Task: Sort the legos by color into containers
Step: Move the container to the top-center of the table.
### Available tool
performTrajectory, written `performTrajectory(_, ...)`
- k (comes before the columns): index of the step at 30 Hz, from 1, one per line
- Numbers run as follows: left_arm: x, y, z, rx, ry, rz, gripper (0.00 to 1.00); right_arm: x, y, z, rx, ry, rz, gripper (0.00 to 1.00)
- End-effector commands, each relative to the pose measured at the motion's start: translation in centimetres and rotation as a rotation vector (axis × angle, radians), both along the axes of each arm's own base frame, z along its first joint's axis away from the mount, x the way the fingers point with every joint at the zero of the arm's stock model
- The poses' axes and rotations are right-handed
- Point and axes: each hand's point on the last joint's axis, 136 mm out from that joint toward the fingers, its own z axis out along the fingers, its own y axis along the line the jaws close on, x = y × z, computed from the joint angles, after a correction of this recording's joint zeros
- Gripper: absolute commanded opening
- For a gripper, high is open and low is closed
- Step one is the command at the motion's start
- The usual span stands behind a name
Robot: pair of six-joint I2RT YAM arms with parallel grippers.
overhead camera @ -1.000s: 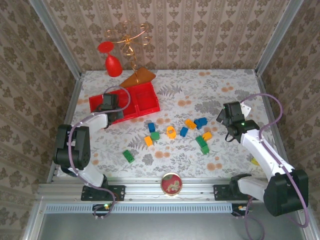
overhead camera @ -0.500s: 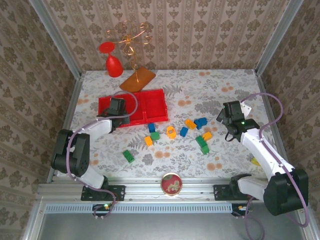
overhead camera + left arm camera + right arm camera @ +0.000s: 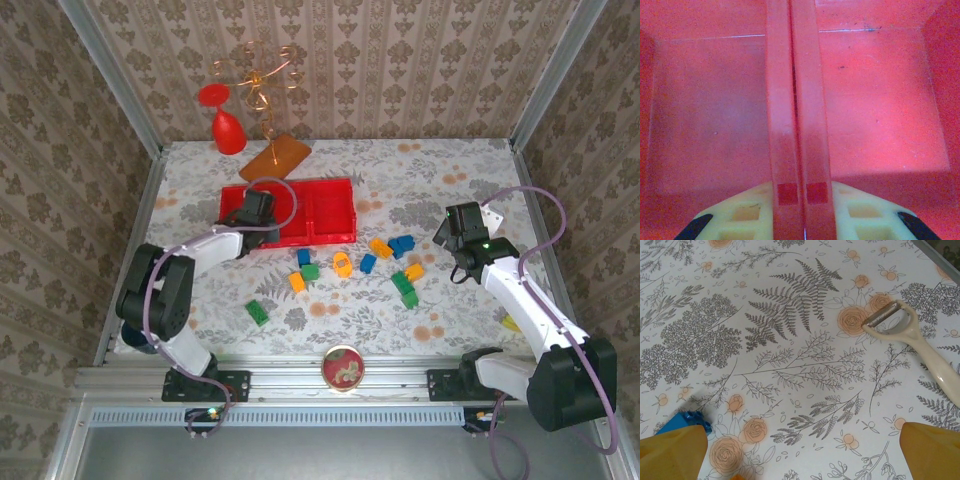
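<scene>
Bright, even light falls from above on my counter (image 3: 450, 170), leaving only soft, short shadows. My left wrist view is soaked red and grainy, a pale sheen on the tray (image 3: 880, 100) floor. My right jaws blur at the near corners.

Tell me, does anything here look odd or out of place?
Yes: the left jaws are clamped on the shallow red plastic tray's divider, not a brick, and a cream-handled peeler lies on the flowered table.

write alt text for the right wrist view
The right gripper hangs open over a white tablecloth printed with grey ferns and orange roses. A cream plastic peeler with a metal blade lies at upper right; a small blue plastic brick shows at lower left.
</scene>
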Motion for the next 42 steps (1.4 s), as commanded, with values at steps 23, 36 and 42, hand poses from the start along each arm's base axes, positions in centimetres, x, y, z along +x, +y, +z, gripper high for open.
performTrajectory(23, -2.2, -9.9, -1.4, -0.146, 0.157, 0.054, 0.14, 0.1, 0.2, 1.1, 0.015, -0.016, -0.017, 1.0)
performTrajectory(36, 0.0, -6.7, -2.6, -0.067, 0.17, 0.162, 0.24, -0.1, 0.2, 1.5, 0.018, -0.026, -0.015, 1.0)
performTrajectory(42, -0.6, -7.0, -2.4, -0.056, 0.167, 0.135, 0.29, 0.1, 0.2, 1.6, 0.019, -0.03, -0.014, 1.0)
